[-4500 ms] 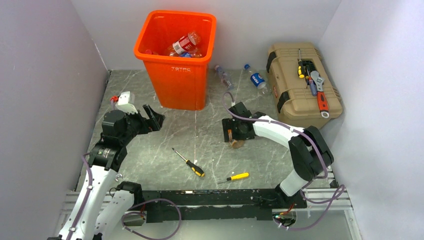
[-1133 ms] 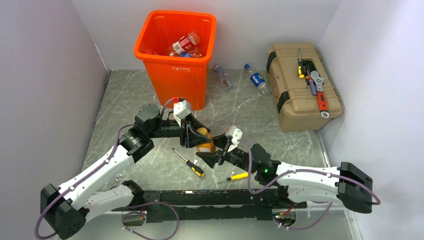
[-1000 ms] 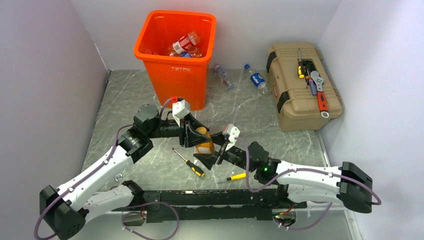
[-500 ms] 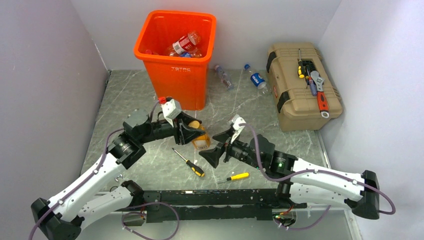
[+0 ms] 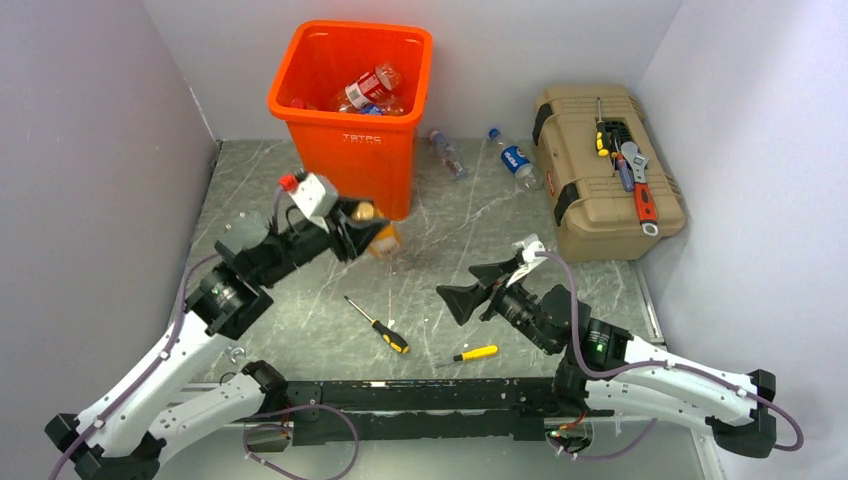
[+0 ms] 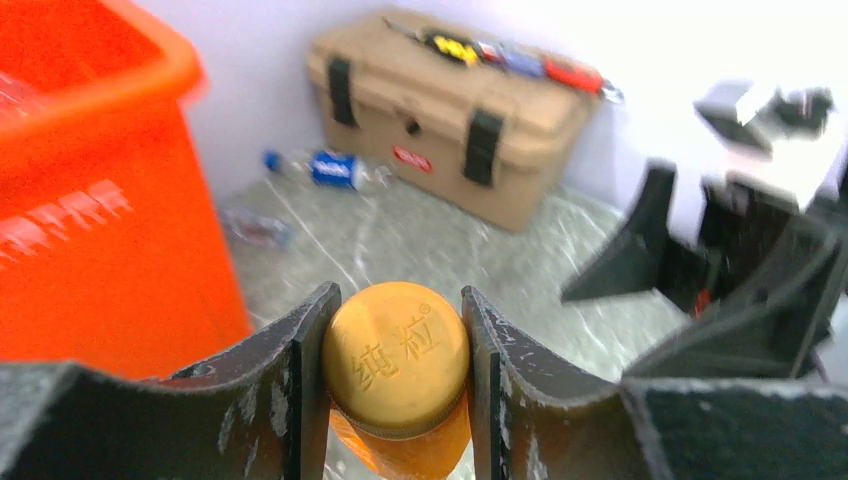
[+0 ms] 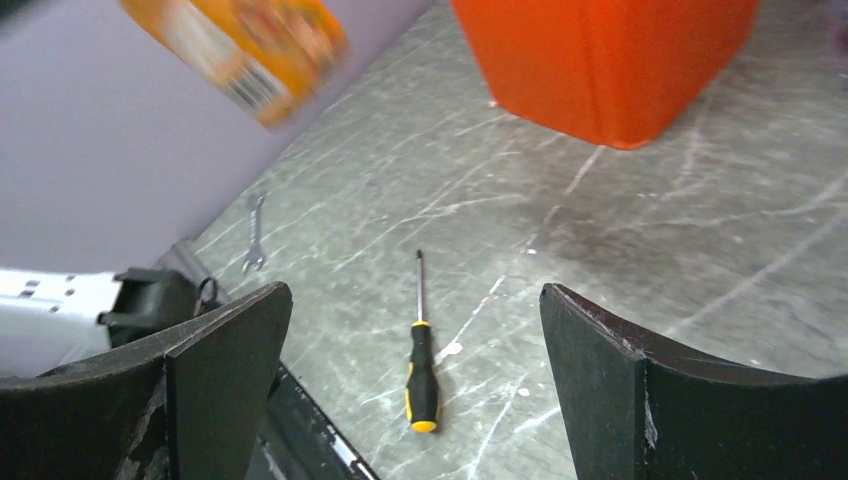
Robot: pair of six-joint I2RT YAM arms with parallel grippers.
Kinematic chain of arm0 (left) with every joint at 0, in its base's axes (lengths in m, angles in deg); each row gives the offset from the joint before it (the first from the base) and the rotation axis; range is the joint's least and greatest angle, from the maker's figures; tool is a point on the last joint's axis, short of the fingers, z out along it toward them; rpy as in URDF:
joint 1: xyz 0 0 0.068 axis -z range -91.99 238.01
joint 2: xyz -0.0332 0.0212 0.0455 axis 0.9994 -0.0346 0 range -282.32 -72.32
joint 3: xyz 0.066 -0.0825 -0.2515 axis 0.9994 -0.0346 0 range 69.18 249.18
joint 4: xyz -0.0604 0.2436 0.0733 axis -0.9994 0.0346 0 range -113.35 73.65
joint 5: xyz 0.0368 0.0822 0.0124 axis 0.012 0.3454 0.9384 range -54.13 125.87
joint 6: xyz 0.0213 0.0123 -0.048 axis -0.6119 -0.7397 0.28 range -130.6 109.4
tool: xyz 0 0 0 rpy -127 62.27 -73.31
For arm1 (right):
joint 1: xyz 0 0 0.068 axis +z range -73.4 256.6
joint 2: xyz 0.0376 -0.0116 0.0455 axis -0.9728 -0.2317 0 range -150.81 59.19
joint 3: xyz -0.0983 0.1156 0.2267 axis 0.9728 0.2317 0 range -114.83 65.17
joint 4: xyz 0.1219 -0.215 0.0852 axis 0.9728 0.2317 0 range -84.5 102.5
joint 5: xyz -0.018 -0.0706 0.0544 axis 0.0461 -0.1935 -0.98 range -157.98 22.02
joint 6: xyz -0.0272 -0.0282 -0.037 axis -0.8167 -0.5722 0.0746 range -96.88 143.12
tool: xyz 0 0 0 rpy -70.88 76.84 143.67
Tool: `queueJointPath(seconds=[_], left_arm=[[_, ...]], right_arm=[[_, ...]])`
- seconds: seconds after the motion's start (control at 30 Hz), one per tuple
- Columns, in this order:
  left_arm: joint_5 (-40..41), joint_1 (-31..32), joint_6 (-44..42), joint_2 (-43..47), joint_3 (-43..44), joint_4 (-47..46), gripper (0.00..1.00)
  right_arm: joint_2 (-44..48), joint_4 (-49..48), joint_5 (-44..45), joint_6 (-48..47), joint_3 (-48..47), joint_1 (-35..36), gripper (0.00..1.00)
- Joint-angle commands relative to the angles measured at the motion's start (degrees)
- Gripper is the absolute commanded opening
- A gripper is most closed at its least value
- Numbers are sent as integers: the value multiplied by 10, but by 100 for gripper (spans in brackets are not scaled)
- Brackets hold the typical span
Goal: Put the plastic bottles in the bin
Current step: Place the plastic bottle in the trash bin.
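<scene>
My left gripper (image 5: 365, 228) is shut on an orange bottle (image 5: 385, 240), held in the air just in front of the orange bin (image 5: 350, 150). In the left wrist view the bottle's orange cap (image 6: 396, 355) sits squeezed between both fingers (image 6: 300, 370), with the bin (image 6: 90, 200) close on the left. My right gripper (image 5: 472, 285) stands open and empty to the right of the bottle, which shows at the top left (image 7: 240, 45) of the right wrist view. Bottles (image 5: 370, 90) lie inside the bin. Two more bottles (image 5: 447, 152) (image 5: 512, 155) lie on the table to the right of it.
A tan toolbox (image 5: 575, 190) with tools on its lid stands at the back right. Two yellow-handled screwdrivers (image 5: 378, 325) (image 5: 470, 353) lie on the table near the front. A small wrench (image 7: 255, 235) lies by the left wall.
My left arm has lifted the orange bottle up and back to the left, towards the bin. My right gripper has drawn away to the right, open.
</scene>
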Motion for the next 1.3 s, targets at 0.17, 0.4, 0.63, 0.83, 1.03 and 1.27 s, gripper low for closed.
queueJointPath(seconds=[0.17,0.4,0.63,0.83,1.03,1.27], left_arm=[[222,1,-43,-226,445,214,0],[311,-40,-135,-381,652,224,0],[229,-258,32,-473,705,263,0],[208,-287,35,-518,669,172,0],[184,-287,44,-592,721,261,0],[157,-287,48,-622,740,311,0]], right_arm=[[-41,32,118,22,-3,3,98],[-53,53,134,8,-12,2,98],[6,45,169,25,23,3,97],[39,30,158,16,34,3,96],[29,43,171,5,27,3,96],[14,53,171,2,19,2,96]])
